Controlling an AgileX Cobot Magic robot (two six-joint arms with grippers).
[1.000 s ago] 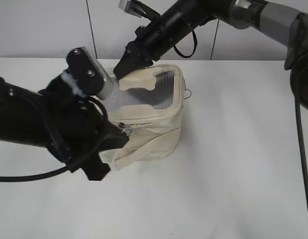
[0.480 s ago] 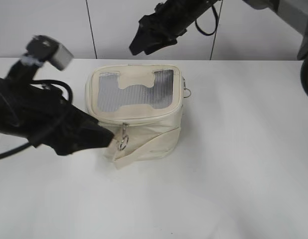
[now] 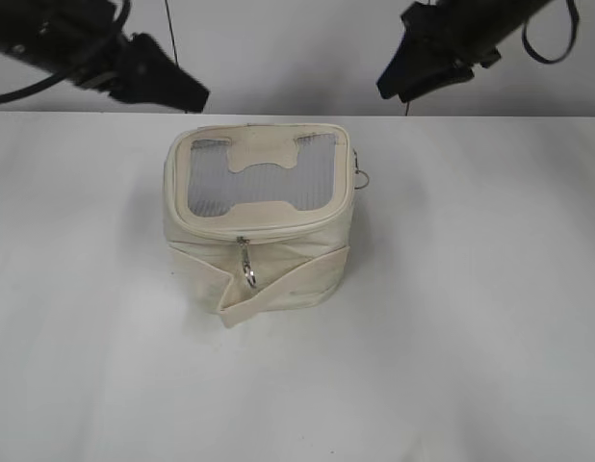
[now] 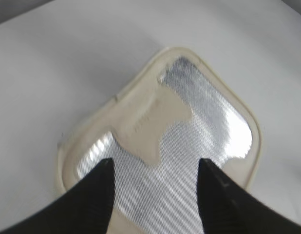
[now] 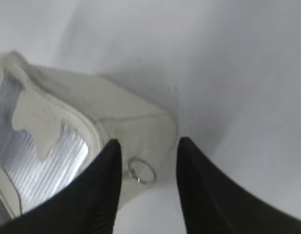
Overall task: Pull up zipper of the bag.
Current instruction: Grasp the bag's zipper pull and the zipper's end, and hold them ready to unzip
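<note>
The cream-white boxy bag (image 3: pixel 278 269) stands on the white table, its lid's grey mesh window and H-shaped patch (image 3: pixel 262 160) facing up. The zipper (image 3: pixel 264 231) runs round the lid edge. One slider with a ring pull (image 3: pixel 246 265) hangs at the front; a second ring pull (image 3: pixel 363 178) (image 5: pixel 141 172) hangs at the right side. My left gripper (image 3: pixel 187 96) is open and empty, raised above the bag's far left; its view looks down on the lid (image 4: pixel 189 122). My right gripper (image 3: pixel 389 85) is open and empty, raised at the far right, above the side ring pull.
A wide cream strap (image 3: pixel 278 289) crosses the bag's front. The white table (image 3: pixel 452 337) lies around the bag. A pale wall with dark vertical seams stands behind.
Both arms have lifted up and away from the bag. The left gripper let go of the front zipper area and rose to the upper left; the right gripper rose to the upper right.
</note>
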